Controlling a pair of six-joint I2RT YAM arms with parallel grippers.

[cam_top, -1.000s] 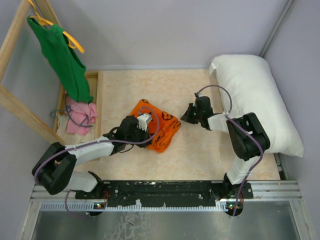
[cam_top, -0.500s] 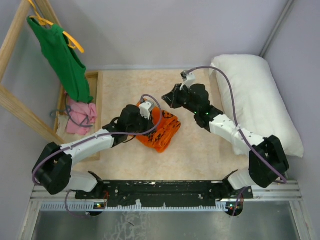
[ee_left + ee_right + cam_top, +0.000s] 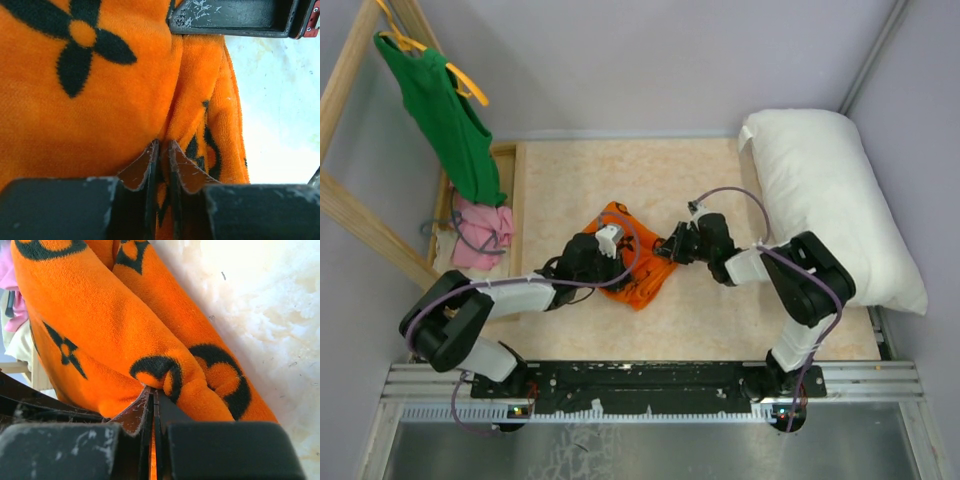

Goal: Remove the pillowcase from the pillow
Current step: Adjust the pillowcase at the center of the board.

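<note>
The orange pillowcase (image 3: 642,268) with black motifs lies crumpled in the middle of the table, off the pillow. The plump white pillow (image 3: 830,200) lies bare at the right edge. My left gripper (image 3: 610,252) is at the bundle's left side, and the left wrist view shows it (image 3: 161,150) shut on a fold of the pillowcase (image 3: 90,110). My right gripper (image 3: 670,248) presses into the bundle's right side. In the right wrist view it (image 3: 152,394) is shut, with nothing between the pads.
A green tank top (image 3: 445,110) hangs on a wooden rack (image 3: 350,210) at the far left, with a pink cloth (image 3: 480,232) below it in a wooden tray (image 3: 517,200). Grey walls close in the back and right.
My right gripper rose over the pillowcase, then came down onto its right side. My left gripper kept its hold, and the bundle shifted and bunched slightly.
</note>
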